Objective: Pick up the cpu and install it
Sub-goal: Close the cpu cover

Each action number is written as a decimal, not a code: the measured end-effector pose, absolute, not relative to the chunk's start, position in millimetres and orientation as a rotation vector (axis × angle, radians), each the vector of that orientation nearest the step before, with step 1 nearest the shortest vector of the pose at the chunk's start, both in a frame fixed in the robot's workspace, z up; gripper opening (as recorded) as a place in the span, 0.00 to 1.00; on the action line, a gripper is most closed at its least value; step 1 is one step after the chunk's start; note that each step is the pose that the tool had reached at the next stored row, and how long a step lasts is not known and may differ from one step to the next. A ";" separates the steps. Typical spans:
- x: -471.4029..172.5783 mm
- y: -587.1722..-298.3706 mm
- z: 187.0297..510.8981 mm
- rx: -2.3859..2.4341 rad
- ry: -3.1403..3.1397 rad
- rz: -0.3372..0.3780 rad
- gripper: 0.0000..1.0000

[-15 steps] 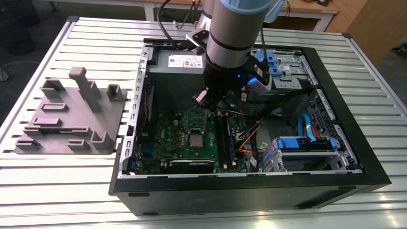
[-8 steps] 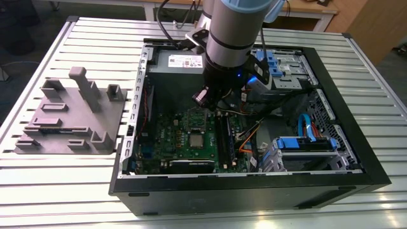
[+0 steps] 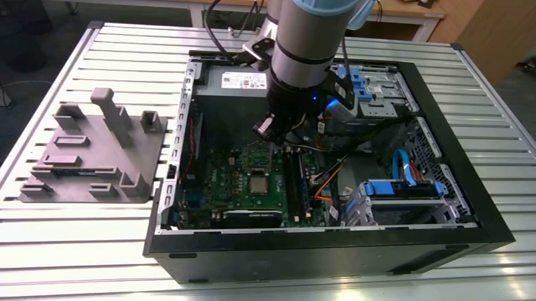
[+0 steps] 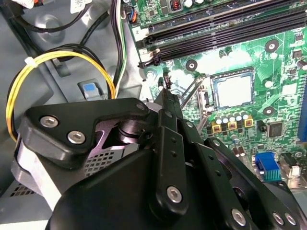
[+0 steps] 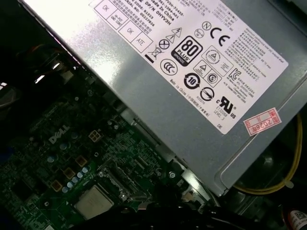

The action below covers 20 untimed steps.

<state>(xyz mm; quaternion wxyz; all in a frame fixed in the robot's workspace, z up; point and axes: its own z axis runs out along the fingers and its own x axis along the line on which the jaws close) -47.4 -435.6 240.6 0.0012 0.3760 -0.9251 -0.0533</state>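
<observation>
While the cpu is sitting as a small silver square in the green motherboard socket in the exterior view, the arm is reaching straight down into the case, and the second wrist view is showing the gripper fingers pinched together on nothing beside the pale-topped chip, which is also showing in the first wrist view.

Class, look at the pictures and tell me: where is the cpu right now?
The cpu sits in the socket on the green motherboard inside the open computer case, near the exterior view's centre, beside the dark memory slots; both wrist views show it too.
</observation>
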 end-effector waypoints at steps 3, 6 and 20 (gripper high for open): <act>-47.5 -435.6 241.6 1.194 -2.897 -0.167 0.10; -47.4 -435.6 243.9 1.199 -2.895 -0.168 0.10; -47.4 -435.6 247.1 1.257 -2.867 -0.168 0.10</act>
